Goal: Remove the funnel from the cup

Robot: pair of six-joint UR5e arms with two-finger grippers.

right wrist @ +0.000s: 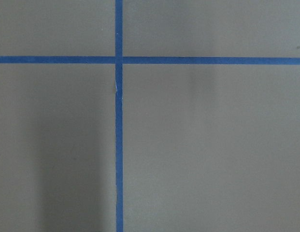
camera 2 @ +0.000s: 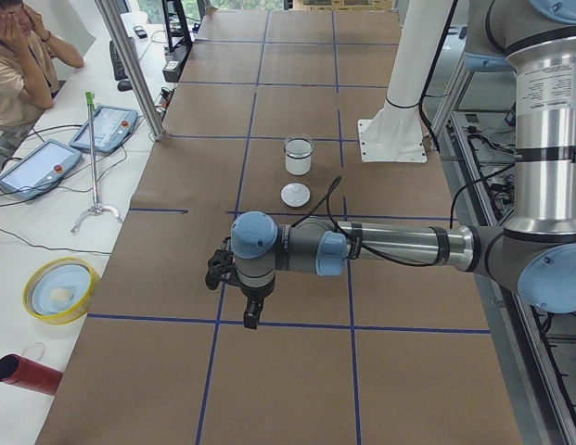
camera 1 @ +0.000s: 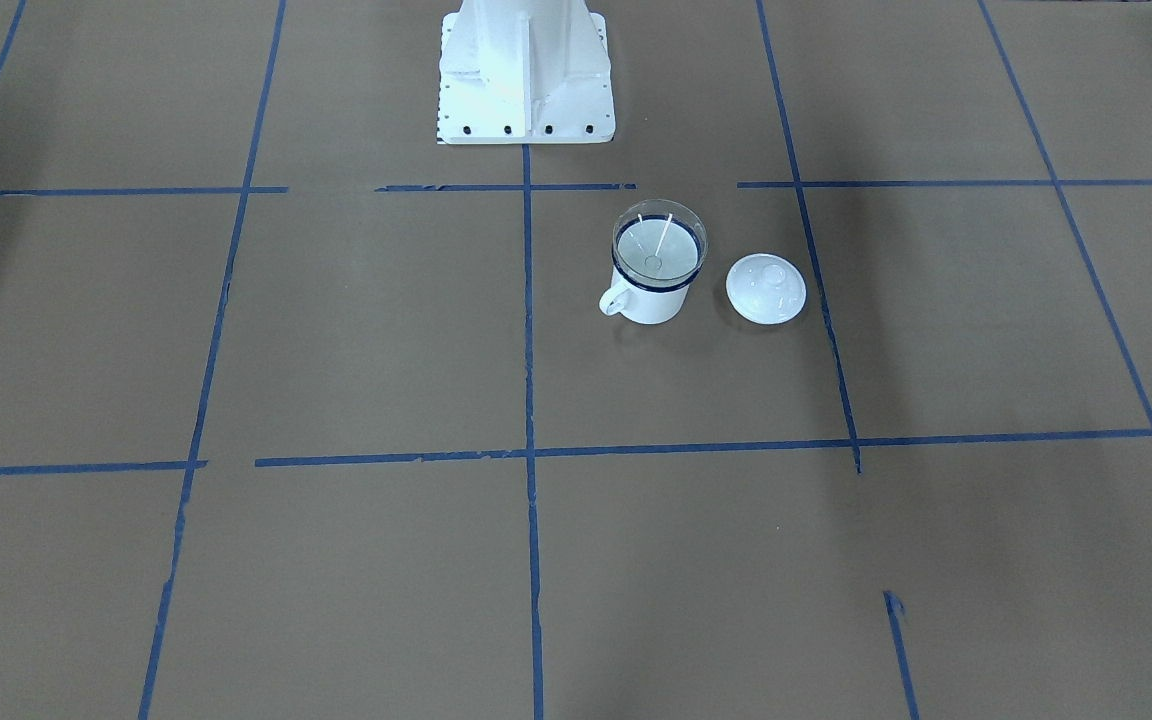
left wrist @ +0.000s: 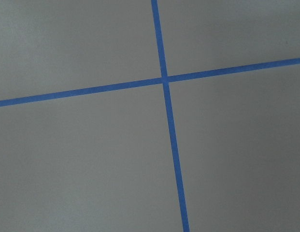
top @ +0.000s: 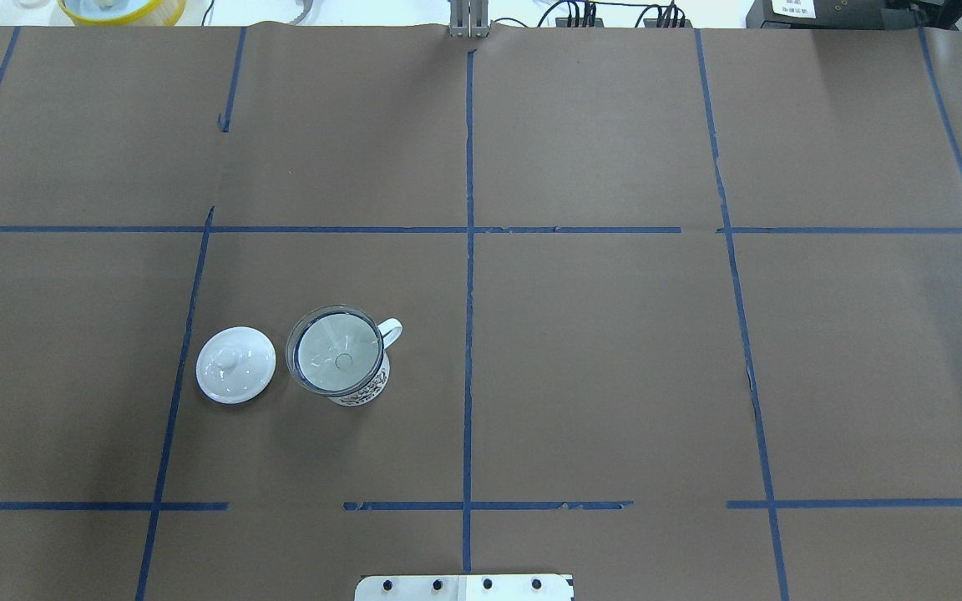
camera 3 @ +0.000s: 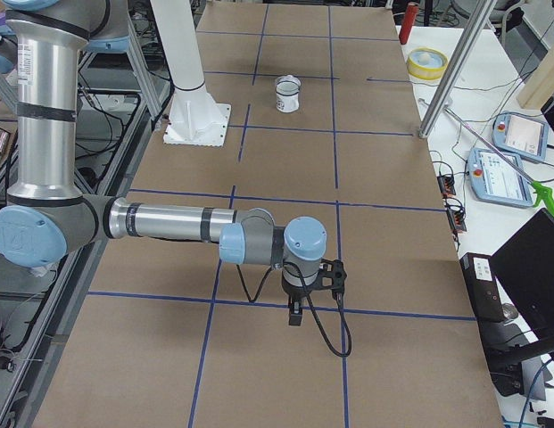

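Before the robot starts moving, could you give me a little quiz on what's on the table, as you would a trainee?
1. True or false: the funnel sits in the mouth of the cup.
2. What lies beside the cup, close to it but not touching?
A. a white lid with a knob
B. a metal spoon
C. a second mug
3. In one word: on which of the robot's own sides, left or right, does the cup stand?

Key: 1 true; 2 A; 3 left.
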